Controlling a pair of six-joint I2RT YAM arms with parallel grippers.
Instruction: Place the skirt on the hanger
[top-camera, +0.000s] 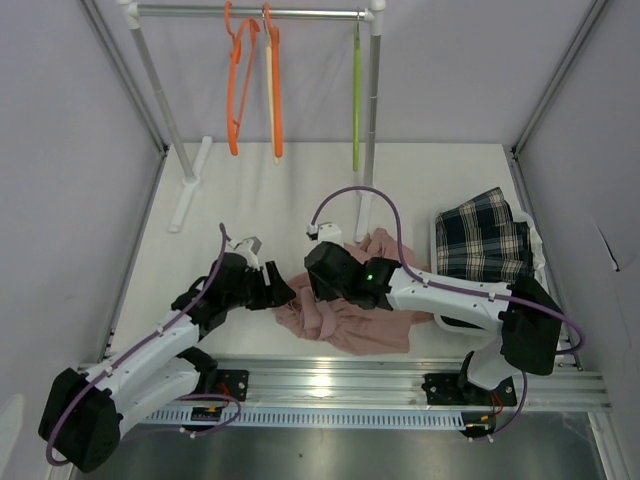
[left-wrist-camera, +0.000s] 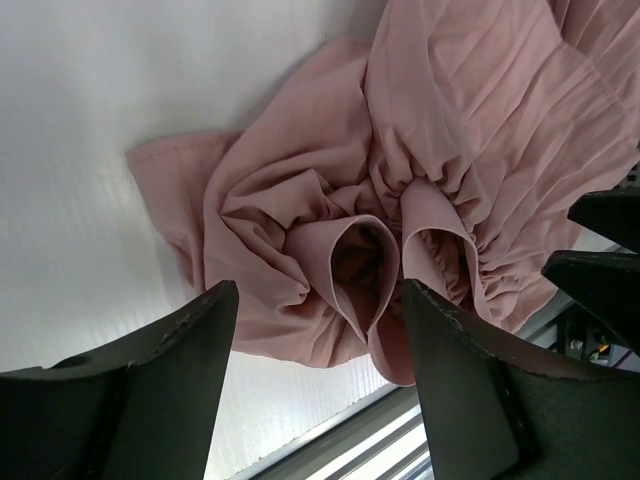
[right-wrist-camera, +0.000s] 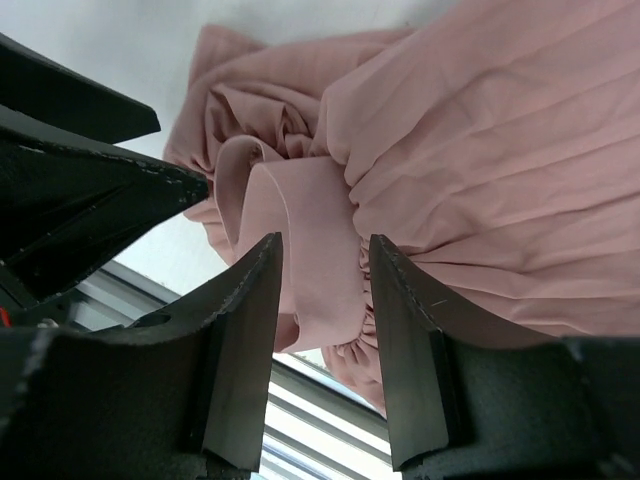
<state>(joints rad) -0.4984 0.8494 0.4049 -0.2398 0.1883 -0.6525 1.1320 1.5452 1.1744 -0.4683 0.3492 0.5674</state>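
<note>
My left gripper is standing released around a pink garment fold; my right gripper is straddling it, grip indeterminable. Only the top view is showing the skirt, lying at the right.

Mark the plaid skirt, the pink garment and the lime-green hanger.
plaid skirt (top-camera: 485, 242), top external view, middle of the folded fabric.
pink garment (left-wrist-camera: 300, 200), left wrist view, bunched folds near its centre.
lime-green hanger (top-camera: 356, 100), top external view, its long hanging side.

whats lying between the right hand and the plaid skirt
The pink garment lies bunched between them, seen in the top view: the right hand is over its left end, the skirt just past its right edge.
</note>
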